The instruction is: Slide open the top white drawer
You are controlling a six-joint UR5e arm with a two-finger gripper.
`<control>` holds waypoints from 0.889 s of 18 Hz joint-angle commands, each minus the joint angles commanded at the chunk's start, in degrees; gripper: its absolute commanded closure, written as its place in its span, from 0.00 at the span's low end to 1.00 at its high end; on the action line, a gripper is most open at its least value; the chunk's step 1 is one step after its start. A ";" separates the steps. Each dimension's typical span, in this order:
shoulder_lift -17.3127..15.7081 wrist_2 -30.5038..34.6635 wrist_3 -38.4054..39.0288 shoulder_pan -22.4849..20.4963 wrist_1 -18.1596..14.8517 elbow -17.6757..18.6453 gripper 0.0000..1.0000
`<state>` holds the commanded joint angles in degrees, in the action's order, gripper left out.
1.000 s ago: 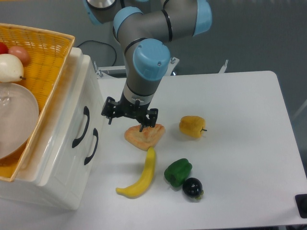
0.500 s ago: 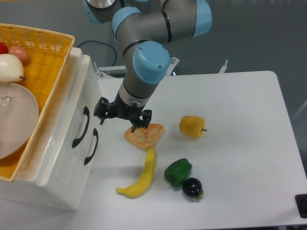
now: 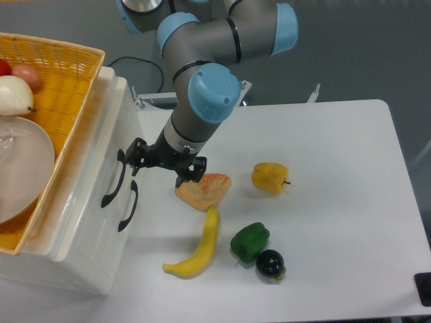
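So my hand (image 3: 161, 163) is spread wide open, nothing in it, hanging right up against the front of the top white drawer (image 3: 101, 161). One fingertip (image 3: 134, 159) sits just beside that drawer's black handle (image 3: 115, 178), maybe brushing the upper end, can't really tell. The other finger is above the pastry (image 3: 203, 190), which lies on the desk (image 3: 337, 168) just right of the drawer front. The drawer itself looks closed, flush with the lower drawer (image 3: 108, 222) beneath it, under the yellow basket (image 3: 64, 87). Compared with a second ago, my hand has slid left, off the pastry and toward the drawer handle. Everything else stayed put.
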<state>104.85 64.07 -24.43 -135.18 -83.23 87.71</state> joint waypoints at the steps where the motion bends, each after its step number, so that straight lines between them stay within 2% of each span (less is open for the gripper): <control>1: 0.09 0.00 0.00 0.26 0.00 0.00 0.00; 16: 0.26 -0.79 -0.53 1.32 0.09 0.35 0.00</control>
<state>105.12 63.28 -24.96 -133.86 -83.15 88.07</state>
